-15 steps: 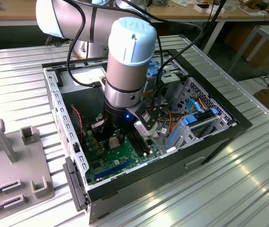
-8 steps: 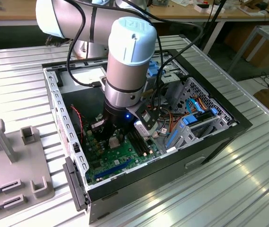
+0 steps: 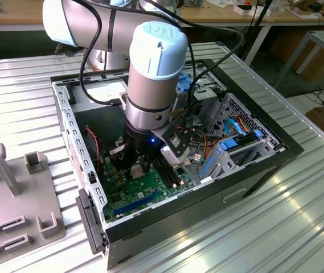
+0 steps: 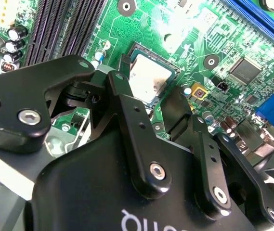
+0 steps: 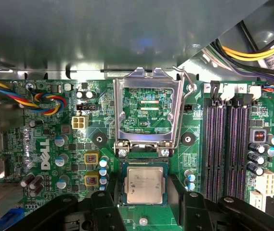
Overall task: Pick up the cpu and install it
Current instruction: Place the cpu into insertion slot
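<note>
Cpu [image 5: 145, 186] sits in the socket [image 5: 141, 162] on the green board [image 5: 197, 161], claw [image 5: 145, 196] spread apart either side of it, so a sideways nudge now could skew it and bend pins.

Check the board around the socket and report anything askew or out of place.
Nothing looks damaged or askew. The cpu sits square with its socket. The frame stands hinged open, its lever unlatched, so nothing clamps the cpu.
</note>
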